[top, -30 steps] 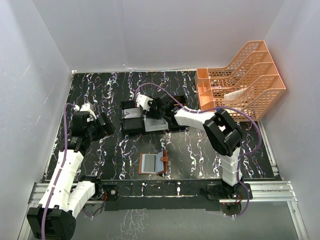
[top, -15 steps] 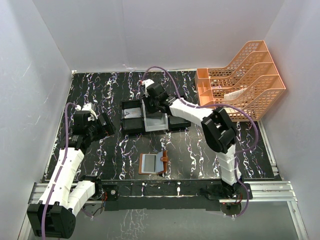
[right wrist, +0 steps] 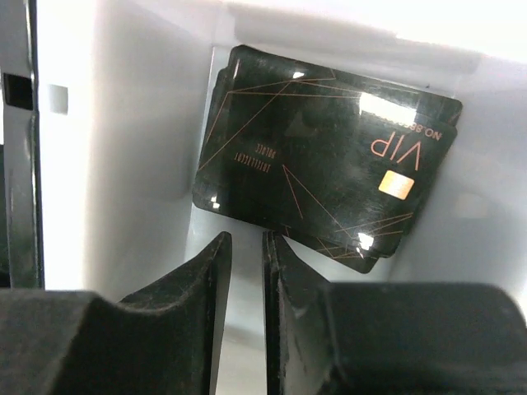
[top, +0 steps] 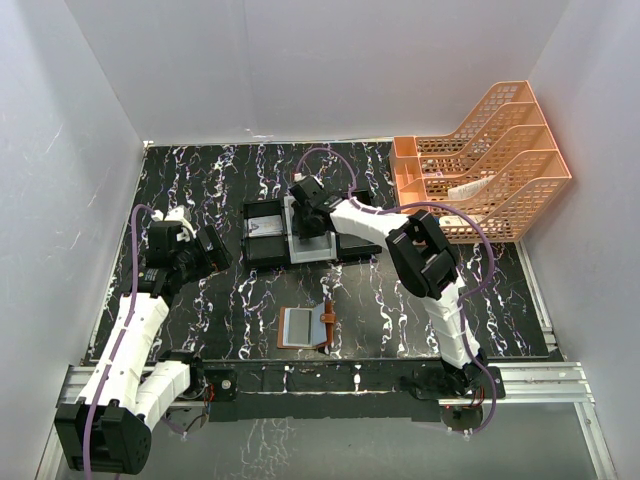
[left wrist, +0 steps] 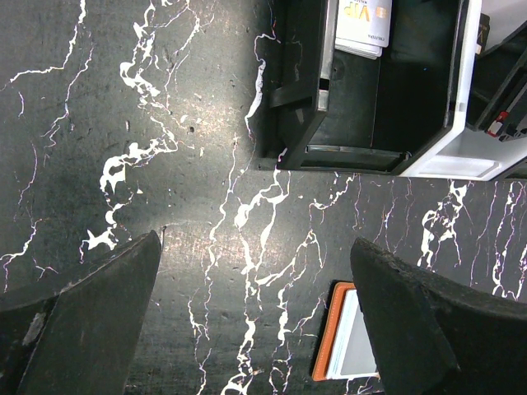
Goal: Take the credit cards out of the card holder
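The card holder (top: 305, 327) lies spread open near the table's front edge, brown-rimmed with a pale grey-blue inner face; its corner (left wrist: 339, 350) also shows in the left wrist view. Whether that pale face is a card or a pocket I cannot tell. Two black credit cards (right wrist: 321, 156) with gold "VIP" print lie stacked in the tray's white compartment (right wrist: 132, 148). My right gripper (right wrist: 245, 243) hangs just above them, its jaws a narrow slit apart with nothing between. My left gripper (left wrist: 255, 247) hovers wide open over bare table, left of the holder.
The black-and-white compartment tray (top: 262, 248) sits mid-table, with a white VIP card (left wrist: 361, 25) in a black compartment. An orange tiered file rack (top: 480, 160) stands at the back right. White walls close in the marbled black table.
My right gripper turned and came down lower over the white compartment and its jaws narrowed. The left arm stayed put.
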Available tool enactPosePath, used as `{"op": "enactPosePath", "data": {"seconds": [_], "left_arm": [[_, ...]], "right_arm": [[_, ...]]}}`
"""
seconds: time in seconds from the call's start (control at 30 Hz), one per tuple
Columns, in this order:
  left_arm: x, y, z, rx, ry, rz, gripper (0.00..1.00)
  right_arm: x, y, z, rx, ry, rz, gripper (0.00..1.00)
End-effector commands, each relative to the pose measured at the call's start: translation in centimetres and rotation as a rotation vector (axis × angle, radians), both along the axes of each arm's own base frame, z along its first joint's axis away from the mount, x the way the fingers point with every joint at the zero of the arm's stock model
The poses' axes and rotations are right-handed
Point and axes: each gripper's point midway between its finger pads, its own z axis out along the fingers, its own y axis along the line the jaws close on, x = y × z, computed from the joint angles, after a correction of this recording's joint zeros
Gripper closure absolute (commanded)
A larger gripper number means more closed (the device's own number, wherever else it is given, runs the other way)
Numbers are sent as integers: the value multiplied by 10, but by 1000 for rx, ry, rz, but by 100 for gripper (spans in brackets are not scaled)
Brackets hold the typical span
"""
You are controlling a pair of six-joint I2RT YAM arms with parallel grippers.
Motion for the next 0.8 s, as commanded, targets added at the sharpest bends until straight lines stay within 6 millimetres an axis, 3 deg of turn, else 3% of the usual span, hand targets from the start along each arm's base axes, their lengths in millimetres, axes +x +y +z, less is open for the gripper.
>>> {"op": "enactPosePath", "data": {"seconds": [0.0,0.23,0.4,0.5,0.6,0.77], "left_arm": [[2,0,4,0,-20,-9,1],[2,0,3,2,-18,-11,1],[2,0,4,2,-18,-11,1],[2,0,4,2,-18,-11,1],[1,1,6,4,-25,-4,1],[0,0,10,-3,-50,-9,1]], "right_arm": [[12,-5,-3,-12,-24,-83,78],[10,-13,-17,-67,-28,-110,74],[10,-14,-12,-71,-49,-121,72],[10,-4,7,-9,-63,-92,71],[9,5,43,54,-88,-67,71],[6,3,87,112,-153,-59,67]]}}
